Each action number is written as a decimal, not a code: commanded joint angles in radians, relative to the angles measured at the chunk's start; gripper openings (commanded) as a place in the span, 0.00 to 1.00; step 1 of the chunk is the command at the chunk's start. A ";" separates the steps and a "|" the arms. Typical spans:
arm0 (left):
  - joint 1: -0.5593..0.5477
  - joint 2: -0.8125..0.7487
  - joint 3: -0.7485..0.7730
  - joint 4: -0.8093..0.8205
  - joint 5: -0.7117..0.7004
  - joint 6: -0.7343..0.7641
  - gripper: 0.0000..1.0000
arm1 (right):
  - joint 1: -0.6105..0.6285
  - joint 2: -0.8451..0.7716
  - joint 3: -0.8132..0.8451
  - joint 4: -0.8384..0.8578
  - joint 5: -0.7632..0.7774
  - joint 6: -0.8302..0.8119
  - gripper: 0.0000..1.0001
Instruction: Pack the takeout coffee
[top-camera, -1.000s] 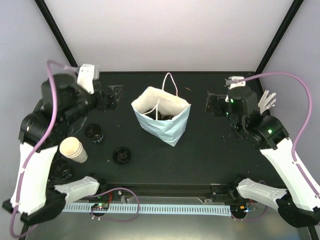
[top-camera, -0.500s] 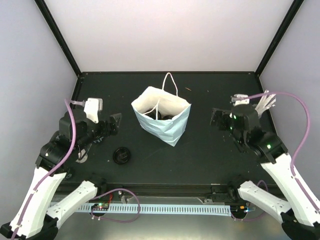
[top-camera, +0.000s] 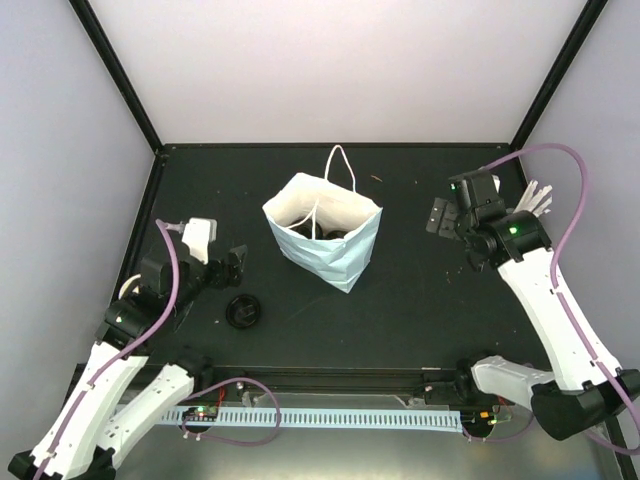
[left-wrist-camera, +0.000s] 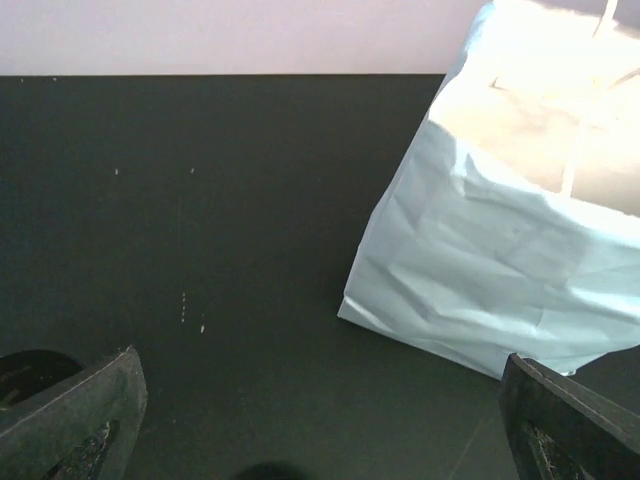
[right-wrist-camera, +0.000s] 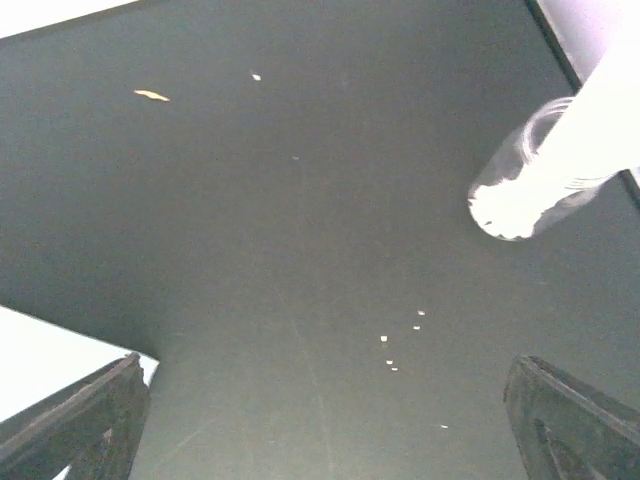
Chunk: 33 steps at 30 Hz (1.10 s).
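Top external: shows bag (top-camera: 325, 245) mid-frame, mouth up for loading, perhaps cups (top-camera: 335, 235) inside; loose lid (top-camera: 243, 311) lower left; left gripper (top-camera: 234, 264) and right gripper (top-camera: 439, 215) gape empty, flanking bag.

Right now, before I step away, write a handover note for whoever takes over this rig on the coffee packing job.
Left end effector: open, empty, facing the light-blue bag.
Right end effector: open, empty, beside the glass of white sticks.
Bag: upright, mouth open, with something dark inside that cannot be identified.
Done: no packed cup can be confirmed.
Left: at least two black lids lie outside the bag, near the left end effector; whether cups sit under them cannot be told. No carrier in view.
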 joint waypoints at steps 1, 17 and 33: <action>0.005 -0.034 -0.060 0.077 -0.017 0.025 0.99 | -0.105 0.047 0.026 -0.091 0.028 0.027 0.95; 0.004 -0.029 -0.069 0.094 0.086 0.065 0.99 | -0.550 0.208 0.153 -0.121 -0.030 0.002 0.66; 0.003 -0.062 -0.097 0.106 0.122 0.059 0.99 | -0.644 0.415 0.278 -0.124 -0.101 0.055 0.53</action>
